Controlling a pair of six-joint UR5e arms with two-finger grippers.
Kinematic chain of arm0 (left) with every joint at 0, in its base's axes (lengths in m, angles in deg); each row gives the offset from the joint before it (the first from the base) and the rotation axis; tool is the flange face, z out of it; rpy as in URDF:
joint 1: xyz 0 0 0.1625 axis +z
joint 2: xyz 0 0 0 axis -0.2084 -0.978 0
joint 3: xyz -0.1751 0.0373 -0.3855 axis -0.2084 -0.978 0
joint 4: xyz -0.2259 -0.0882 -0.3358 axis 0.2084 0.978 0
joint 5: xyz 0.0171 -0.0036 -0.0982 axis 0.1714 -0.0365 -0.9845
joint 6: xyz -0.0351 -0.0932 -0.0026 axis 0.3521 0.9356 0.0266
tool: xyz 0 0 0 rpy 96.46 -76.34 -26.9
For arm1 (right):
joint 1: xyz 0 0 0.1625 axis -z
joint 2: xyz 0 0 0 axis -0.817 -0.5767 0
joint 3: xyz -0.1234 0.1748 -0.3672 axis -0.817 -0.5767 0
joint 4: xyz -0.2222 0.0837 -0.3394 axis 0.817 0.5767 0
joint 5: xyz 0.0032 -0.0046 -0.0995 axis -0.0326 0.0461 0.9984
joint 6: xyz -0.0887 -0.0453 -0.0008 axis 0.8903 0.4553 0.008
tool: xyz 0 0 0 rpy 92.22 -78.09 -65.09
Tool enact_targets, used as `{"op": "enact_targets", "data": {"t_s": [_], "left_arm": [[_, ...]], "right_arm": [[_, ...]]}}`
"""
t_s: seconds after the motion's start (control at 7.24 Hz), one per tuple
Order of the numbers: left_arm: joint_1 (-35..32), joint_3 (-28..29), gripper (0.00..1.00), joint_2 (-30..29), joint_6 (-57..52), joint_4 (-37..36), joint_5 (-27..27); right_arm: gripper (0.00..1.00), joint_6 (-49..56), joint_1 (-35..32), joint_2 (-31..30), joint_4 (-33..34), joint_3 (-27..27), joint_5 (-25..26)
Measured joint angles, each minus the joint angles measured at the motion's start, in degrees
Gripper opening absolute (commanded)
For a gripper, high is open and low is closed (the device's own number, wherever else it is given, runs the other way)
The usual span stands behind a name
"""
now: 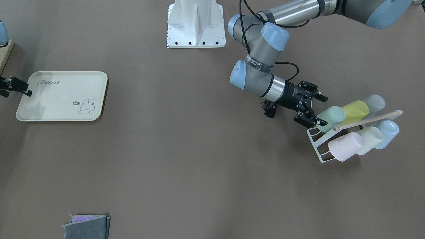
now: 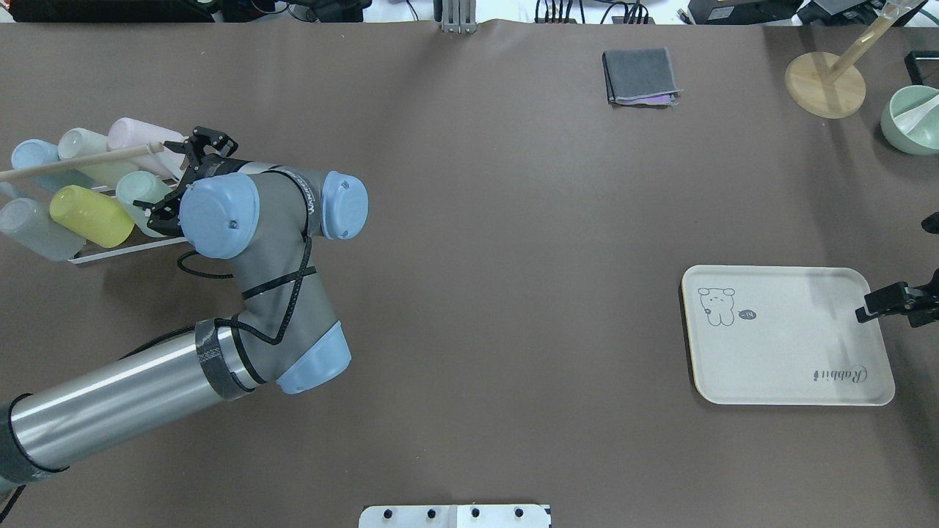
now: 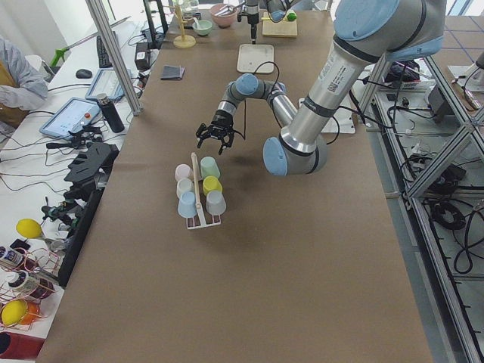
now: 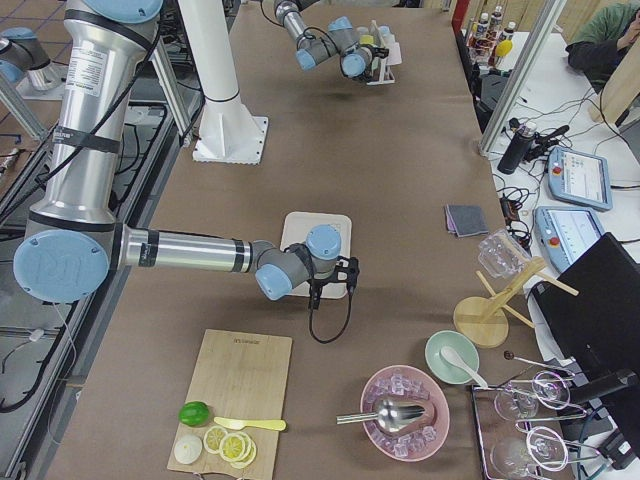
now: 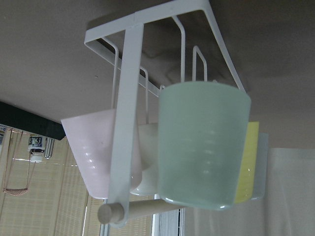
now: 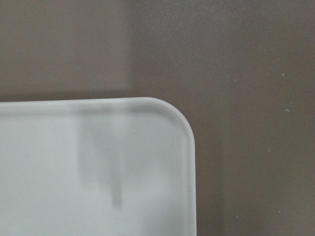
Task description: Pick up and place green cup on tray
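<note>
The green cup [image 1: 332, 118] stands upside down on a white wire rack [image 1: 318, 146], next to a yellow cup [image 1: 355, 111]. It also shows in the overhead view [image 2: 138, 192] and fills the left wrist view [image 5: 202, 147]. My left gripper [image 1: 319, 111] is open, its jaws either side of the cup's near face [image 2: 169, 182]. The cream tray [image 1: 63, 99] lies far off, also in the overhead view [image 2: 785, 352]. My right gripper [image 2: 893, 270] is open and empty at the tray's edge, one finger [image 1: 26, 92] over the rim. The right wrist view shows a tray corner [image 6: 98, 172].
The rack also holds pink [image 1: 345, 146], cream [image 1: 370, 139], blue [image 1: 386, 132] and grey [image 1: 373, 103] cups under a wooden dowel [image 1: 368, 120]. A folded grey cloth [image 2: 640, 75], a wooden stand [image 2: 825, 84] and a green bowl [image 2: 913, 117] sit at the far side.
</note>
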Motion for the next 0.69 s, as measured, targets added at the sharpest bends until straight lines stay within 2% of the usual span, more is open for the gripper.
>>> {"op": "enact_targets", "data": {"t_s": [0.28, 0.41, 0.55, 0.69], "left_arm": [[1.7, 1.4, 0.97, 0.2, 0.1, -0.3, 1.3], [2.2, 2.6, 0.97, 0.5, 0.2, -0.3, 3.8], [2.6, 3.6, 0.97, 0.9, 0.3, -0.4, 5.9], [2.9, 4.6, 0.97, 1.3, 0.6, -0.4, 7.5]], "right_arm": [[0.98, 0.0, 0.4, 0.0, -0.2, -0.7, 0.1], [0.98, 0.0, 0.7, 0.0, -0.2, -1.2, 0.3], [0.93, 0.0, 1.1, 0.0, -0.2, -1.5, 0.5], [0.81, 0.0, 1.4, 0.0, -0.2, -1.7, 0.6]]}}
